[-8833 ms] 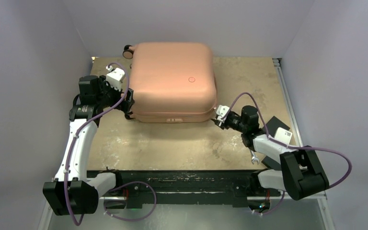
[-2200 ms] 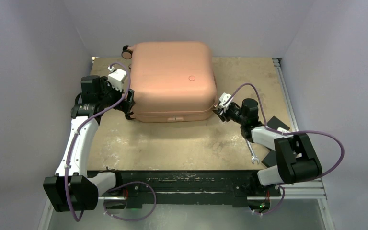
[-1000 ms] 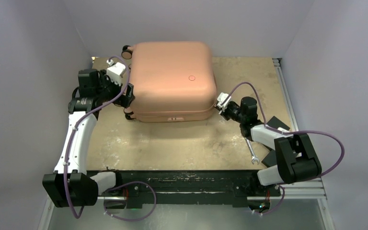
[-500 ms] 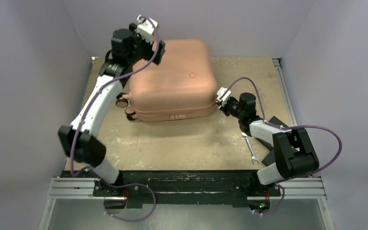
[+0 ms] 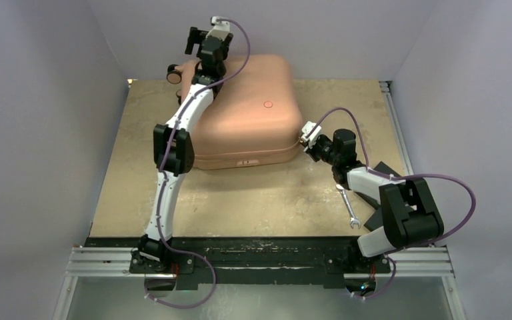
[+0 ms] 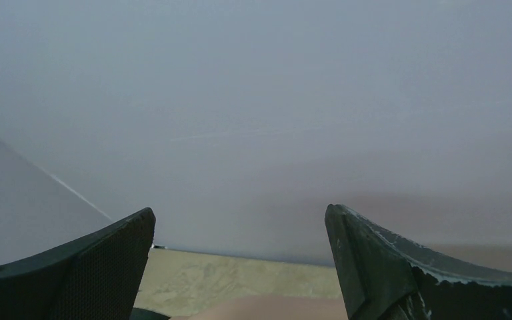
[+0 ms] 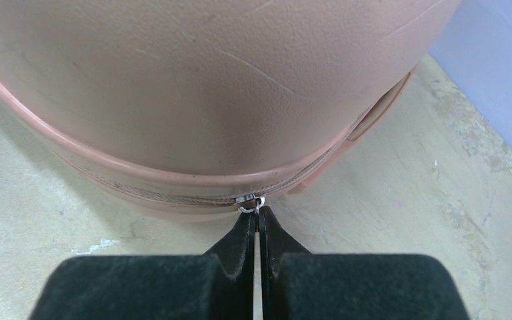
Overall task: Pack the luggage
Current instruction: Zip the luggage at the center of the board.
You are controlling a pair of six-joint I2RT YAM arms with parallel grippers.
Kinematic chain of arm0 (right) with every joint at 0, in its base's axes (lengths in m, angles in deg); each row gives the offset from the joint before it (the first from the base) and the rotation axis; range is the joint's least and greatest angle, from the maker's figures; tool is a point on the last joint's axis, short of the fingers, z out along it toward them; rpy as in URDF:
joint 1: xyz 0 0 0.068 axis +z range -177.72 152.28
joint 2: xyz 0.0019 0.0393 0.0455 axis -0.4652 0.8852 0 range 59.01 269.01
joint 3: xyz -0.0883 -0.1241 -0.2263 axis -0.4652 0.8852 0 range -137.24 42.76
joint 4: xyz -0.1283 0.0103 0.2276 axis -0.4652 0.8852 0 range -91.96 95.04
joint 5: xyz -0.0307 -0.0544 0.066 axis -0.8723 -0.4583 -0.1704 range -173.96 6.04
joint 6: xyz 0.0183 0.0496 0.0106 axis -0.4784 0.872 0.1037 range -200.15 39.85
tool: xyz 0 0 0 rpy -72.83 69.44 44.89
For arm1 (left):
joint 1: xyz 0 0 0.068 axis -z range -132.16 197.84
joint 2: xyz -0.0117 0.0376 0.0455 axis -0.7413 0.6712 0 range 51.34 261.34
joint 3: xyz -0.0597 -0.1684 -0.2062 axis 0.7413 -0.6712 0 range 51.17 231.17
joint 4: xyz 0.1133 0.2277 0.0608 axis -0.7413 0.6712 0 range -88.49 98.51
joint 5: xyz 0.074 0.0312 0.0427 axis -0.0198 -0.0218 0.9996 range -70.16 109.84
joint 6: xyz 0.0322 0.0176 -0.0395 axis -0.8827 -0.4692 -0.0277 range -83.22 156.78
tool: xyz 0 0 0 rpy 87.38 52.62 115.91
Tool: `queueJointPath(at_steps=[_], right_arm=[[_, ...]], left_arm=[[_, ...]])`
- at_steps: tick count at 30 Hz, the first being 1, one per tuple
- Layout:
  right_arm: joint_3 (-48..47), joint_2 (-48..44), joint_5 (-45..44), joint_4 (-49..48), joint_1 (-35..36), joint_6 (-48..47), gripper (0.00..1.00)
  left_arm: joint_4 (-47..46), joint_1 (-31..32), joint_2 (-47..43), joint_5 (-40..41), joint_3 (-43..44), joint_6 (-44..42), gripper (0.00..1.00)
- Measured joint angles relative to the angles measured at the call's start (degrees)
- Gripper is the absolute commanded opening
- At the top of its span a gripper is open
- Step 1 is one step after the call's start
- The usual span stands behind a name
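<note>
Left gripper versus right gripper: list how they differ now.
The left gripper holds its fingers wide apart, empty; the right gripper has its fingers pinched shut on the zipper pull. The left gripper is raised over the luggage's far-left corner, facing the wall; the right gripper sits low at its right seam. Both have black fingers.

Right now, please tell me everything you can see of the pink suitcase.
The suitcase is a salmon-pink hard shell with rounded corners, lightly scratched, lying flat and closed on the table. A small round mark sits on top, and a dark wheel shows at the far left corner. A zipper runs round its side seam; the right gripper is shut on the metal zipper pull at the near right corner. The open left gripper hangs above the far left corner.
</note>
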Motion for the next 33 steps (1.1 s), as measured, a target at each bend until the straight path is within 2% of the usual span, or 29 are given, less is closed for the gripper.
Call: queueJointPath(at_steps=[5, 10, 18, 22, 33], right_arm=[[0.0, 0.3, 0.3, -0.3, 0.0, 0.2, 0.00], [0.0, 0.3, 0.3, -0.3, 0.0, 0.2, 0.00], [0.0, 0.4, 0.0, -0.5, 0.0, 0.2, 0.00], [0.0, 1.0, -2.1, -1.4, 0.2, 0.7, 0.00], [-2.3, 3.3, -7.6, -2.7, -0.5, 3.8, 0.00]], left_arm=[[-13.4, 0.3, 6.4, 7.1, 2.6, -8.8, 0.99], [-20.9, 0.8, 8.5, 7.6, 2.9, -16.0, 0.99], [-24.8, 1.3, 8.8, 1.6, 2.7, -23.9, 0.99], [-25.3, 1.6, 7.6, -1.2, -0.7, -26.1, 0.99], [-29.7, 2.7, 4.6, -2.5, -7.0, -29.7, 0.95]])
